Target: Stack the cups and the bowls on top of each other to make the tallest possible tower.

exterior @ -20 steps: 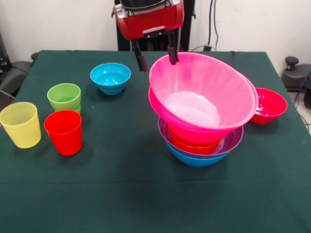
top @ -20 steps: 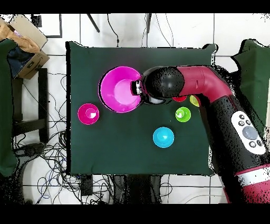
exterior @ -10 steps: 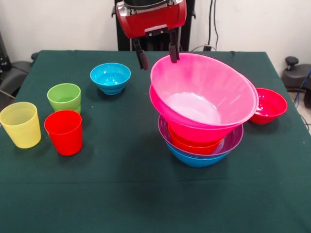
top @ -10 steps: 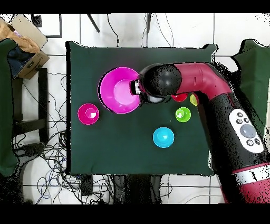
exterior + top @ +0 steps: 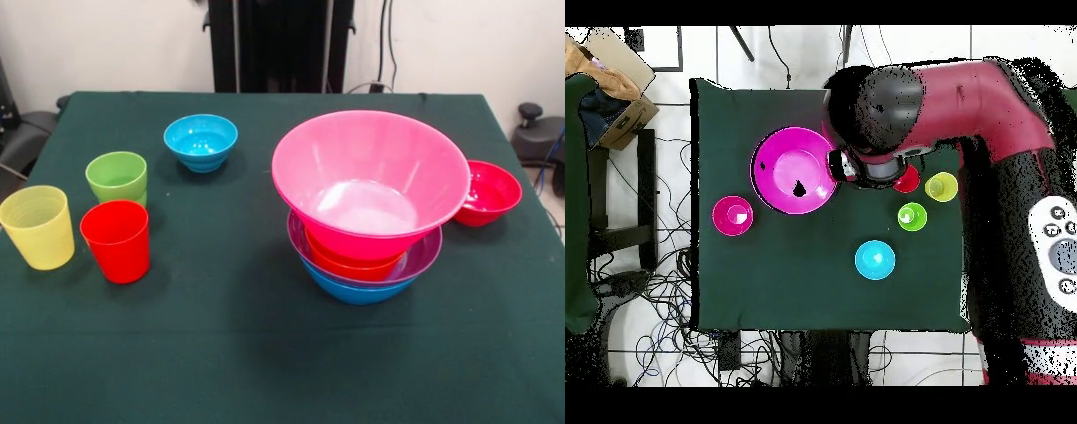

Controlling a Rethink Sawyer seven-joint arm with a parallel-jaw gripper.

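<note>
Arm now raised off pink bowl; fingers' state unclear, overhead only.

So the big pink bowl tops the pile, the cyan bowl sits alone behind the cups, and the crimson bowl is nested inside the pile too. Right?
Not quite. The front view shows the crimson bowl standing on the table beside the pile, not nested in it. The rest holds: the big pink bowl is on top, and the cyan bowl sits alone behind the cups.
</note>
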